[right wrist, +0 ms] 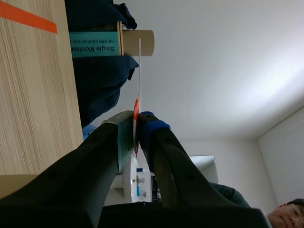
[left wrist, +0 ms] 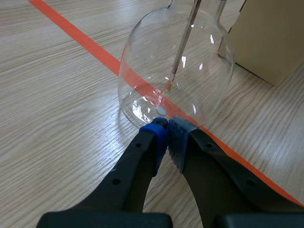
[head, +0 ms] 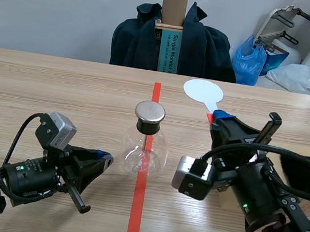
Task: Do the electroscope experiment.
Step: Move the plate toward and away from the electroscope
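The electroscope, a round glass flask with a metal cap, stands on the red tape line at the table's middle. Inside the flask a thin rod hangs down. My left gripper is held low over the table just left of the flask. In the left wrist view the left gripper is shut on nothing, its pads almost at the glass base. My right gripper is raised to the flask's right and shut on the handle of a white round paddle. The right wrist view shows the paddle edge-on between the right gripper fingers.
A cardboard box stands on the table just past the flask, on the right arm's side. Across the table a chair draped with a dark jacket holds a teal and brown box. A blue bag sits behind it.
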You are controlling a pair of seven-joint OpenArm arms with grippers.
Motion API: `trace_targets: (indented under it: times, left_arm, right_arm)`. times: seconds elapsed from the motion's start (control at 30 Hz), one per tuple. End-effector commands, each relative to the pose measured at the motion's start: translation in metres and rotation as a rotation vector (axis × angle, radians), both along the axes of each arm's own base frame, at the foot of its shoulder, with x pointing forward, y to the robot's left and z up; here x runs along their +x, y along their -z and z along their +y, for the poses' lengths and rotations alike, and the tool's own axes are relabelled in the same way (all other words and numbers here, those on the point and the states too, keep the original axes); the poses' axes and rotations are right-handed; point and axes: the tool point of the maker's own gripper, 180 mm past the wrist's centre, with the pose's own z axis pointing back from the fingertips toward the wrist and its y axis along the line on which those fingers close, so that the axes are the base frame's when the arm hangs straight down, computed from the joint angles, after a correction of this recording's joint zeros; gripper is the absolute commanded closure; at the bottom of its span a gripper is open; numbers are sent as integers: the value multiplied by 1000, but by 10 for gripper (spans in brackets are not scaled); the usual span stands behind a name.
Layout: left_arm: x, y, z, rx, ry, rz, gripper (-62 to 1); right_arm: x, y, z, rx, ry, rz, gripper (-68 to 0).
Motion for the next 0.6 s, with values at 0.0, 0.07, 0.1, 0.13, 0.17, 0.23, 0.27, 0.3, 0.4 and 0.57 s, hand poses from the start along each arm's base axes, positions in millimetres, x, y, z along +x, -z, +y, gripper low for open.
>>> trace_targets:
  times: [0.0,0.07,0.1,0.13,0.17,0.23,0.27,0.3,0.4,0.57]
  left_arm:
    - [5,-14,-5,-40,3,-33,-41]
    - [5,-14,-5,-40,3,-33,-41]
    - [5,-14,-5,-40,3,-33,-41]
    - [5,-14,-5,-40,3,-33,-41]
    - [5,-14,-5,-40,3,-33,-41]
    - [5,-14,-5,-40,3,-33,-41]
    - [5,-14,-5,-40,3,-33,-41]
    - [5,-14,-5,-40,3,-33,-41]
    - [5,-14,-5,-40,3,-33,-41]
    - [5,-14,-5,-40,3,-34,-41]
  right_arm:
    - [4,-15,-2,11,-3,-47,-7]
    - [4,-15,-1,9,-5,-48,-7]
    - [3,-15,0,6,-13,-49,-7]
    - [3,-15,2,5,-22,-49,-7]
    - [2,-15,3,4,-33,-50,-7]
    - [-1,-15,9,-5,-65,-53,-7]
    - [-3,-15,12,-9,-86,-55,-7]
    - [-5,-15,15,-11,-106,-56,-7]
    - [-11,-14,25,-18,-170,-58,-7]
    - [-22,-13,38,-29,-266,-62,-7]
